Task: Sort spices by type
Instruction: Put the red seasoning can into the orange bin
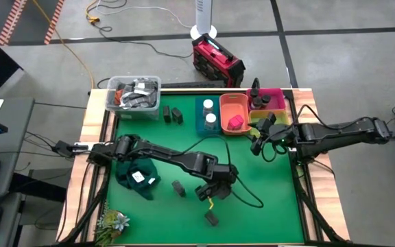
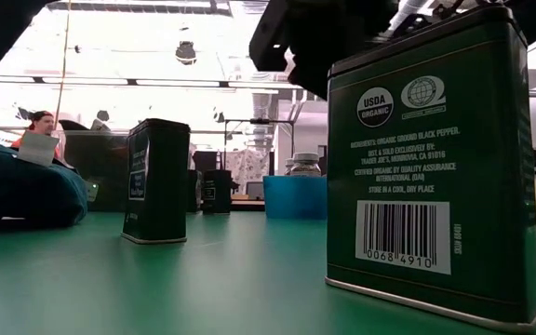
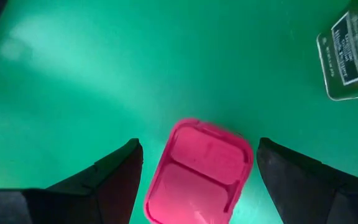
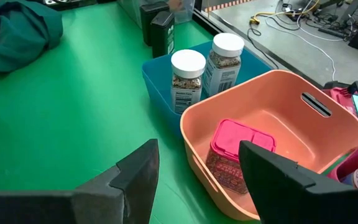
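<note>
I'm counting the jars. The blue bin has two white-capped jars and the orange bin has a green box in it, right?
Nearly. The blue bin does hold two white-capped jars, but the box in the orange bin is pink, not green, as the right wrist view shows.

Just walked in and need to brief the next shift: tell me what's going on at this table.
Two robot arms are sorting spice containers into bins. The left gripper hovers open over a pink box lying on the green mat, fingers either side, not gripping. The right gripper waits open by the orange bin, which already holds one pink box. Two white-capped jars stand in the blue bin. Several dark tins remain on the mat.
</note>
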Tool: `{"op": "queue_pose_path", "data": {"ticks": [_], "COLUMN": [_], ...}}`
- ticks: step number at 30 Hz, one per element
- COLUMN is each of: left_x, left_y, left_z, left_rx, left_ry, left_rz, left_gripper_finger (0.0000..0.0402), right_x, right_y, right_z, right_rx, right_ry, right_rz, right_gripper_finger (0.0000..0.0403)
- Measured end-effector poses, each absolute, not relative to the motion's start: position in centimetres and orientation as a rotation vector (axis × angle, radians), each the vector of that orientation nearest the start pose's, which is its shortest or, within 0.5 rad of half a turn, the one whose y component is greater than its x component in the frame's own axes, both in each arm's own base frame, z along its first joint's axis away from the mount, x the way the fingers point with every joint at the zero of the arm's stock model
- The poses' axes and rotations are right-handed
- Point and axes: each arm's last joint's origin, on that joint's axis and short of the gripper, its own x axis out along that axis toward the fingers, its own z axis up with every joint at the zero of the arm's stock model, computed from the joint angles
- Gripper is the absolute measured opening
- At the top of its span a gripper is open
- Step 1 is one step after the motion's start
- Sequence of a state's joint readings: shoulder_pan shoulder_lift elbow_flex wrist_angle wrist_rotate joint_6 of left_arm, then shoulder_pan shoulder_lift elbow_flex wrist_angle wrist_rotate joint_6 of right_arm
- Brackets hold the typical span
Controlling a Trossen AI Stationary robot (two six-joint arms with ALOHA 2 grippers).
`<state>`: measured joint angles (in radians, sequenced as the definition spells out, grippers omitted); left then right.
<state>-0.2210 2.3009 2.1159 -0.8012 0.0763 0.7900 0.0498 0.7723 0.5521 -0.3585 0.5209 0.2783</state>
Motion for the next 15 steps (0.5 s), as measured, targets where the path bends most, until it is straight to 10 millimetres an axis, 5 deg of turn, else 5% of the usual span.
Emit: {"op": "queue_pose_path", "data": {"ticks": [15], "left_x": [49.5], "left_y": [-9.8], "left_z": [21.1], "left_rx": [0.713], "left_ry": [0.893], "left_rz": [-0.669], "left_gripper_finger": [0.0302], "right_x": [16.1], "right_y": [-0.6], "right_z": [24.2], "right_rx": [0.100], "right_ry": [0.495], "right_rz": [-0.531], "right_gripper_finger": [0.0249]}}
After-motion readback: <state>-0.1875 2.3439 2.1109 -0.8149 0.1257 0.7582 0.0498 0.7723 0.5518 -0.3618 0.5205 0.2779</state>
